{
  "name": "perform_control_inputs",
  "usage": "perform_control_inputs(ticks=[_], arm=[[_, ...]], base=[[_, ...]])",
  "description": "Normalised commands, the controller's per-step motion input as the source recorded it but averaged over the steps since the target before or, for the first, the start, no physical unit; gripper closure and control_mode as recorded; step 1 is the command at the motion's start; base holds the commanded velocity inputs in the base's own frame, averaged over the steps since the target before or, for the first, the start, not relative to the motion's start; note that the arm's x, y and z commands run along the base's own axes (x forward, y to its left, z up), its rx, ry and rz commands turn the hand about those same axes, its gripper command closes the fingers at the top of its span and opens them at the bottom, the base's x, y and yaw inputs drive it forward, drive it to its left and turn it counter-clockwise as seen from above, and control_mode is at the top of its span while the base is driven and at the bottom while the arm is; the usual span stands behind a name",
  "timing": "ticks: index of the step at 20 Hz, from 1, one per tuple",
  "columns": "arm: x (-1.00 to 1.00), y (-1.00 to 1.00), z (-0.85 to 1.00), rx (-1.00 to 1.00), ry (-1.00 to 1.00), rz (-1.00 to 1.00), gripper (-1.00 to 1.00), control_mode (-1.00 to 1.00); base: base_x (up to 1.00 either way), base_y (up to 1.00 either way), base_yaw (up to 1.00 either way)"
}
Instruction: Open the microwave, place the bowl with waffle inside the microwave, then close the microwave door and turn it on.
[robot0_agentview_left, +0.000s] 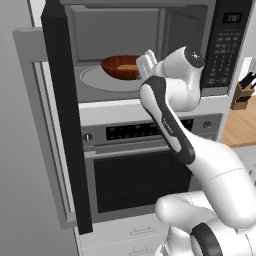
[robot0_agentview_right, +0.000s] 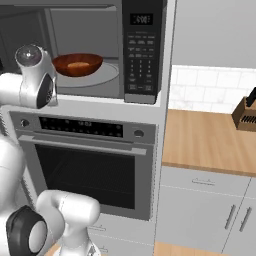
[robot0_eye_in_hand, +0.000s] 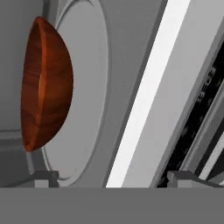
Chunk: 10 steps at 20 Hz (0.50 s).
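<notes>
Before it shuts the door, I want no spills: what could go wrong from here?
The end effector is open and sits close beside the bowl on the turntable, so a careless pull-back might nudge it. The door stands wide open; swinging it shut while the arm is at the opening could hit the arm.

Microwave door (robot0_agentview_left: 62, 115) cut off at top edge, keypad (robot0_agentview_right: 141, 55) labels too small to read, knife block (robot0_agentview_right: 246, 114) cropped at right edge

Hand (robot0_eye_in_hand: 112, 176) spread wide, apparently empty, arm reaching forward.
</notes>
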Motion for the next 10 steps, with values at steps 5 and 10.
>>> perform_control_inputs(ticks=[5,10], arm=[[-0.94,-0.05,0.0,-0.15,0.01,0.05,-1.0,-1.0],[-0.4,-0.08,-0.07,-0.21,-0.01,0.14,-1.0,-1.0]], base=[[0.0,0.0,0.0],[0.0,0.0,0.0]])
